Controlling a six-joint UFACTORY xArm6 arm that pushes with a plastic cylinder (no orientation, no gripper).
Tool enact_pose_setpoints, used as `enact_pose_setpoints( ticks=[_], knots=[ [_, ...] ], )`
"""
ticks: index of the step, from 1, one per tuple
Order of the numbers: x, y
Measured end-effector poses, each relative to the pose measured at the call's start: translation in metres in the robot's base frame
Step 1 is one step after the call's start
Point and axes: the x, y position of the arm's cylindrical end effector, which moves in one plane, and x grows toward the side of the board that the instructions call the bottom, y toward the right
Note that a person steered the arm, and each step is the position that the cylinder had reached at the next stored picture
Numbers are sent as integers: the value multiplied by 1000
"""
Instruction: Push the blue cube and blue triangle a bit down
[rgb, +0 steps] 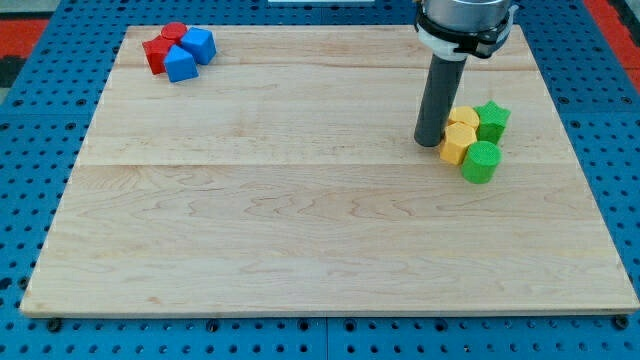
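The blue cube (199, 44) and the blue triangle (180, 64) sit together at the view's top left of the wooden board (300, 200), touching a red cylinder (174, 32) and a red block (156, 52). My tip (429, 141) rests on the board at the view's right, far from the blue blocks. It stands just left of a yellow block (458, 143).
At the view's right is a cluster: two yellow blocks, the upper one (465, 118) beside a green star (491, 120), and a green cylinder (481, 161) below. The arm's dark rod (442, 95) rises to the view's top. Blue pegboard surrounds the board.
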Motion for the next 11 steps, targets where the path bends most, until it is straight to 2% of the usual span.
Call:
enact_pose_setpoints(
  ticks=[1, 2, 3, 4, 5, 6, 7, 8, 10, 11],
  knots=[
    [3, -7],
    [19, -106],
    [41, -124],
    [89, -46],
    [74, -117],
    [-22, -153],
    [-145, -159],
    [-217, -199],
    [-217, -286],
    [-197, -266]
  ],
)
